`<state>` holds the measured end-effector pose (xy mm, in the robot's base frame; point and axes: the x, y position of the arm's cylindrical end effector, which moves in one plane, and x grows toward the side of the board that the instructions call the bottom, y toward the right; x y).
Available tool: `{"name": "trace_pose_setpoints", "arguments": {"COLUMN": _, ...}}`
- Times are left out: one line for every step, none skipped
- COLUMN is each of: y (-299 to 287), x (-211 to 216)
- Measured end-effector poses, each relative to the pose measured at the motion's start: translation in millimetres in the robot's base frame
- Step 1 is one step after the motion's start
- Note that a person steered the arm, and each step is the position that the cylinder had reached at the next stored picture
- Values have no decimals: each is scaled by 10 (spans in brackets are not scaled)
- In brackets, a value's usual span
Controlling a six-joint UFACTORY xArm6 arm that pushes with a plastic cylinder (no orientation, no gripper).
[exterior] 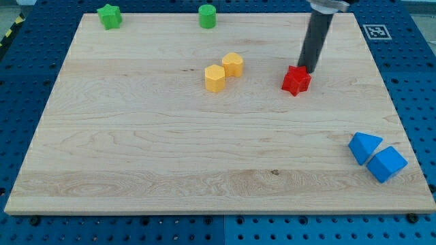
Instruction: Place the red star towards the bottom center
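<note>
The red star [296, 80] lies on the wooden board [136, 150], right of the middle and in its upper half. My tip [307, 69] stands right behind the star, at its upper right edge, touching or nearly touching it. The dark rod rises from there toward the view's top.
Two yellow blocks [215, 77] [233, 64] sit close together left of the star. A green star [109, 16] and a green round block [207, 15] lie along the top edge. Two blue blocks [364, 147] [386, 163] touch near the lower right corner.
</note>
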<state>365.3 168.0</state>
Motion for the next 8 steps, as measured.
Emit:
{"name": "trace_pose_setpoints", "arguments": {"y": -43, "x": 151}}
{"name": "trace_pose_setpoints", "arguments": {"y": -395, "x": 152}}
{"name": "trace_pose_setpoints", "arguments": {"y": -735, "x": 243}}
{"name": "trace_pose_setpoints", "arguments": {"y": -973, "x": 435}}
{"name": "trace_pose_setpoints", "arguments": {"y": -997, "x": 753}}
{"name": "trace_pose_setpoints", "arguments": {"y": -1002, "x": 1104}}
{"name": "trace_pose_setpoints", "arguments": {"y": -1009, "x": 1415}}
{"name": "trace_pose_setpoints", "arguments": {"y": -1009, "x": 1656}}
